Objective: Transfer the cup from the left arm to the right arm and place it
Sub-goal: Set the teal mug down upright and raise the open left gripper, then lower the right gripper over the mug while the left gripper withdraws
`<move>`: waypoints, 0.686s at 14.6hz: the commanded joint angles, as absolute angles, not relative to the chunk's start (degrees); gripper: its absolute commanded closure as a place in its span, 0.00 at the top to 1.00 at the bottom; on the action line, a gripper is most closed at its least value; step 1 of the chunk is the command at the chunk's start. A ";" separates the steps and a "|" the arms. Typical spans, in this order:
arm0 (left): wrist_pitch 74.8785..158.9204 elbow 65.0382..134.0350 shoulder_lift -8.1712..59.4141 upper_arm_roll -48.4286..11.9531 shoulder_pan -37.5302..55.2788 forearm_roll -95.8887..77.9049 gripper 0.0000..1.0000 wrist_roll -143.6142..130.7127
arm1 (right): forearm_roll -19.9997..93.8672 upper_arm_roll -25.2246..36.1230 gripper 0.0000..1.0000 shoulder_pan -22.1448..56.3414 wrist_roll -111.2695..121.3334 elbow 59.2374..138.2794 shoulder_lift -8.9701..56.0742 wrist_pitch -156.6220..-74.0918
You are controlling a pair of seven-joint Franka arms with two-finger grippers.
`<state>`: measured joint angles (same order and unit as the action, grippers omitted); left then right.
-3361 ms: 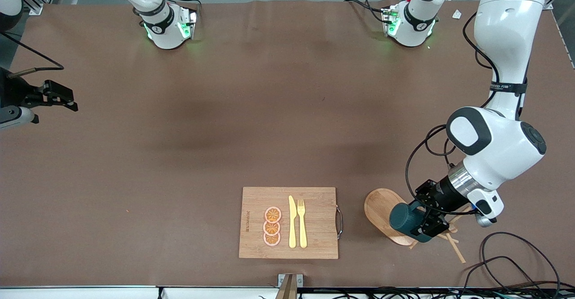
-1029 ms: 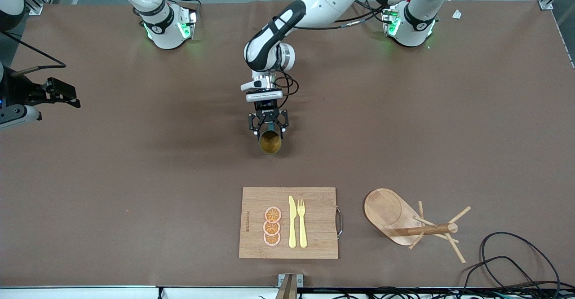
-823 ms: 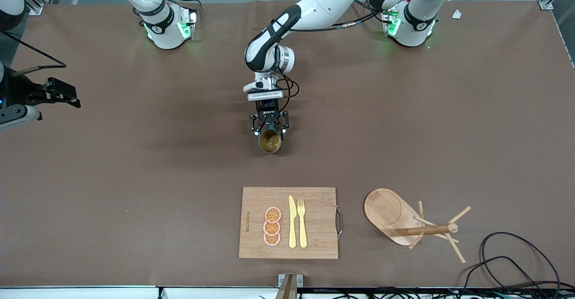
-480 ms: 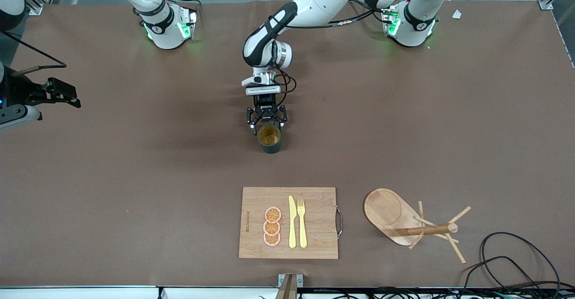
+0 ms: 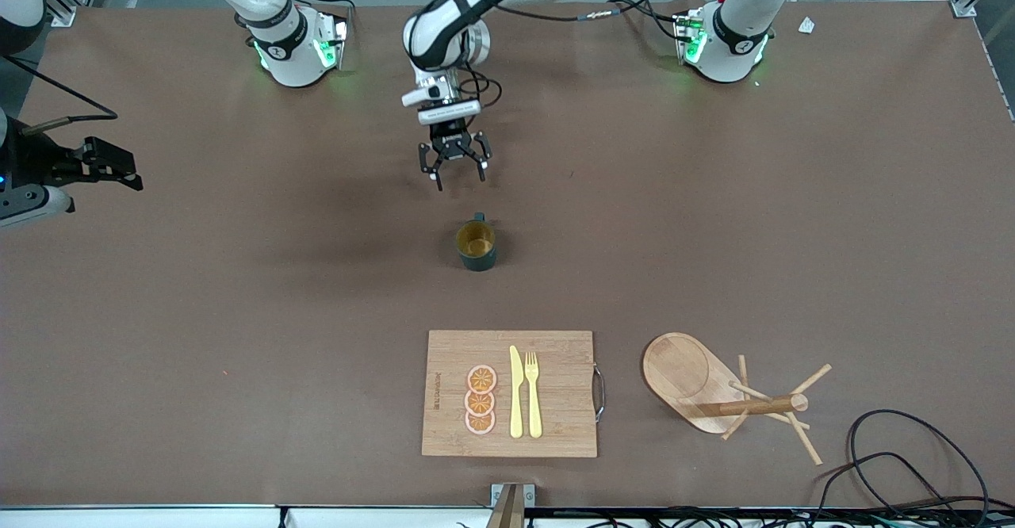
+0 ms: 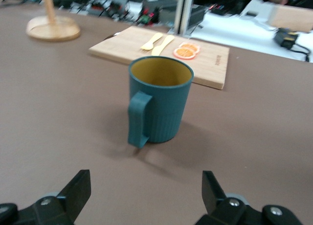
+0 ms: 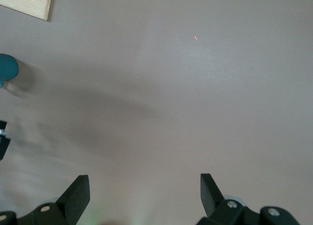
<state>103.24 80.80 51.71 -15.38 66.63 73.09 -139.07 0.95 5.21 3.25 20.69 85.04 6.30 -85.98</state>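
The dark teal cup (image 5: 476,245) stands upright on the bare table, farther from the front camera than the cutting board, with its loop handle turned toward the robots' bases. In the left wrist view the cup (image 6: 159,100) shows its tan-yellow inside and ribbed side. My left gripper (image 5: 456,170) hangs open over the table between the cup and the bases, apart from the cup, nothing between its fingers (image 6: 78,188). My right gripper (image 5: 127,175) waits open over the right arm's end of the table; its own view (image 7: 145,195) shows mostly table, with the cup (image 7: 7,68), a corner of the cutting board and a tip of the left gripper at the edge.
A wooden cutting board (image 5: 555,425) with orange slices (image 5: 480,399), a yellow knife (image 5: 516,392) and a fork (image 5: 533,393) lies near the front edge. Beside it, toward the left arm's end, a wooden mug tree (image 5: 682,369) stands upright. Black cables (image 5: 912,464) coil at that corner.
The left gripper set the cup down upright, opened, and drew back toward the bases away from it. The right arm has not moved.
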 commanded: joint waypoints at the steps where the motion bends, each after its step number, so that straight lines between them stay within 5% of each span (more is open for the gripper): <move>1: 103.01 81.91 43.71 -15.64 65.48 62.79 1.00 -132.74 | 0.79 5.27 1.00 3.34 20.83 85.78 5.45 -85.43; 5: 103.10 81.91 34.74 -15.12 60.14 50.56 1.00 -122.45 | 1.49 5.19 1.00 7.28 12.86 89.63 4.92 -84.90; 10: 103.01 81.91 26.56 -15.03 47.14 37.21 1.00 -108.67 | 5.27 5.19 1.00 16.67 -2.15 95.17 5.19 -94.02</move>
<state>102.84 80.17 30.12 -14.64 52.14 42.18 -113.45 3.97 4.82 12.09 5.01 91.83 6.40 -90.24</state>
